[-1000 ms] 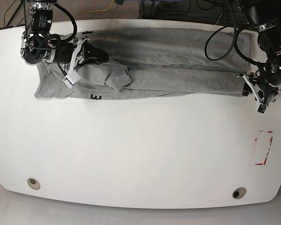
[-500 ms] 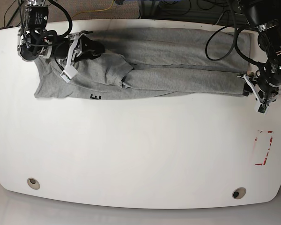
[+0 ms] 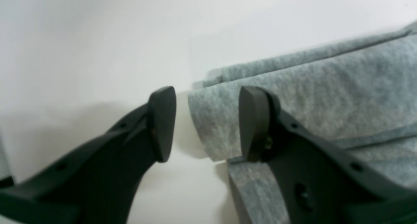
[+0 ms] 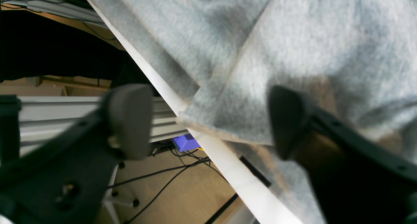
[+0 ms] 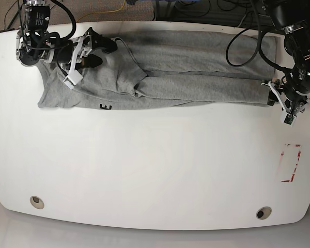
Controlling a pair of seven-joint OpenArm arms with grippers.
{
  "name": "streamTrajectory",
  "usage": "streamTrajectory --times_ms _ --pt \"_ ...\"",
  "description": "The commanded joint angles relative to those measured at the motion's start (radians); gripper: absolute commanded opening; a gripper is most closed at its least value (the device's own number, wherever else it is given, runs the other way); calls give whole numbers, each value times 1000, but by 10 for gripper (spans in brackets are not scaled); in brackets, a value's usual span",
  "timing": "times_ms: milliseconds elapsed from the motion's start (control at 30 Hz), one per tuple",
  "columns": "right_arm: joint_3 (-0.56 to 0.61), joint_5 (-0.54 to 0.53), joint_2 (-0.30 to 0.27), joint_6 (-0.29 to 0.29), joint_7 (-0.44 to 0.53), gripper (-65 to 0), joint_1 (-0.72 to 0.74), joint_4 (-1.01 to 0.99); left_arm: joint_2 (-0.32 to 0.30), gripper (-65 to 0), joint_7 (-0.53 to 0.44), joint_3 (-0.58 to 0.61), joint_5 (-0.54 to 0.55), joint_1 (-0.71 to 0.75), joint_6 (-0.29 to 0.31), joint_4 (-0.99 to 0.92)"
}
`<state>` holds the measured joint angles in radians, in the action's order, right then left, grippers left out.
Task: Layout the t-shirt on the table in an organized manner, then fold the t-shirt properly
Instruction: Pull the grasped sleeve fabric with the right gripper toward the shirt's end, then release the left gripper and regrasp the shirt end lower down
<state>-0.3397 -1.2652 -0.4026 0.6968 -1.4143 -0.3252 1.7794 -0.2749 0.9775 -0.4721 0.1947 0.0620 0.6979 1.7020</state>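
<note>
The grey t-shirt lies in a long folded band across the far part of the white table, a black letter E showing at its near edge. My right gripper hovers open over the shirt's left end near the far table edge. In the right wrist view its fingers stand wide apart over the t-shirt, holding nothing. My left gripper sits at the shirt's right end. In the left wrist view it is open, with a corner of the t-shirt between the pads, a gap on one side.
A red-lined rectangular mark sits at the right, near the table's edge. Two round grommet holes lie near the front edge. Cables run along the floor beyond the far edge.
My right gripper has opened and let go of the cloth fold, moving toward the far edge. The bunched fold has dropped onto the shirt. The left arm has stayed put.
</note>
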Motion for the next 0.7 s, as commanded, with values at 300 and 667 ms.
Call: streamTrajectory --times_ms 300,667 --pt "-91 115 21 1 57 -273 54 15 33 -357 42 6 13 109 0 189" --pt "-85 477 90 1 246 -279 48 17 91 -357 17 5 7 259 0 204"
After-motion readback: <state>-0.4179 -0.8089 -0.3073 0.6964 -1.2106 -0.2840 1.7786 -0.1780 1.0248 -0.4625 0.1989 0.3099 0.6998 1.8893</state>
